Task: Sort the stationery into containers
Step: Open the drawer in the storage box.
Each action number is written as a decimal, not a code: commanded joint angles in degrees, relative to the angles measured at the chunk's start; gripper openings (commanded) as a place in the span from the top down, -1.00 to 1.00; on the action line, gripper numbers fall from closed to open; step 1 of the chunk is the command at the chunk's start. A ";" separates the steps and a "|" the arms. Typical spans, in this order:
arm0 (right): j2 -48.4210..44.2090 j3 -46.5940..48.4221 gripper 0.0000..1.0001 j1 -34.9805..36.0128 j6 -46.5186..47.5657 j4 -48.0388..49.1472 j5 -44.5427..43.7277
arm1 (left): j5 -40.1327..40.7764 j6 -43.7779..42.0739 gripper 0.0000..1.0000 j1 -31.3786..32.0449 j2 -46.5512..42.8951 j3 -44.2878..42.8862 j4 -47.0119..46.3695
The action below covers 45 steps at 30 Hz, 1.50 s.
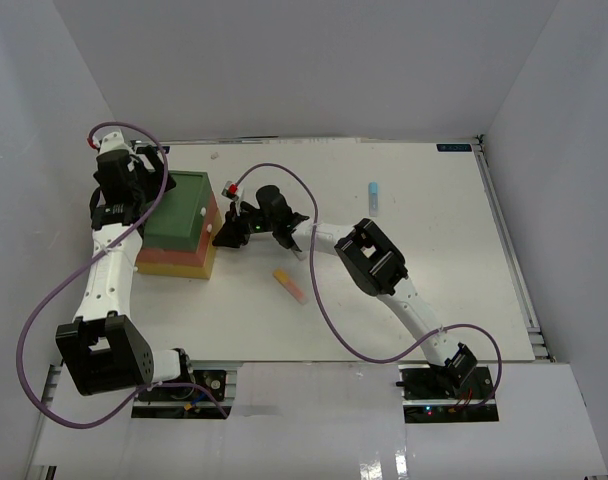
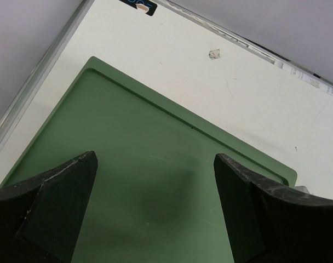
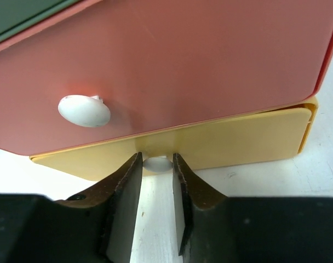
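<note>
A robot lab test cell: a white bench (image 1: 434, 290) boxed in by plain white walls (image 1: 304, 70), aluminium rails (image 1: 517, 270) along its edges, two arms (image 1: 109, 285) bolted at the near edge, purple cables (image 1: 132, 125) looping from them

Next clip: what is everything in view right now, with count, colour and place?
drawer stack: one, green over red over yellow, left of the table's middle
red drawer's knob: one, white, on the drawer front
yellow drawer's knob: one, white, low on the front
blue pen: one, light blue, far right part of the table
orange-pink marker: one, mid-table, right of the stack
table: one, white
cables: two, purple, one along each arm
left gripper: black, open, above the green top
right gripper: black, closed around the yellow drawer's knob
</note>
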State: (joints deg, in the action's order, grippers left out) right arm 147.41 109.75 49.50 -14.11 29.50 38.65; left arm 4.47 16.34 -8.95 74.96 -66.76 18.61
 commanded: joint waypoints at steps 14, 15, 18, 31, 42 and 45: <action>-6.17 -8.58 0.85 -2.29 -0.92 3.55 1.25 | -3.42 3.88 -0.96 0.16 -0.17 4.01 2.92; -6.70 -10.07 0.85 -2.65 -0.92 3.64 1.51 | -3.33 3.88 -0.96 0.16 0.01 4.01 2.66; -9.07 -12.63 0.85 -3.70 -0.04 3.81 1.69 | -2.80 3.79 -0.96 0.16 0.45 3.92 2.75; -18.56 -27.13 0.85 -7.57 3.21 3.73 0.99 | -3.41 3.79 -0.96 0.07 1.07 4.62 0.46; -23.13 -31.18 0.23 -8.54 7.07 0.48 -1.03 | -4.38 2.38 -0.96 0.07 0.01 7.35 -2.70; -26.20 -32.41 -0.16 -8.62 9.79 -2.07 -4.02 | -6.75 2.21 -0.96 0.16 -0.60 6.74 -2.62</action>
State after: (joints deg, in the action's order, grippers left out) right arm 126.58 78.35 41.32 -8.19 29.41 37.93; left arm 2.07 17.91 -8.95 74.30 -62.17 9.41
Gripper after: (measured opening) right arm 0.498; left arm 0.979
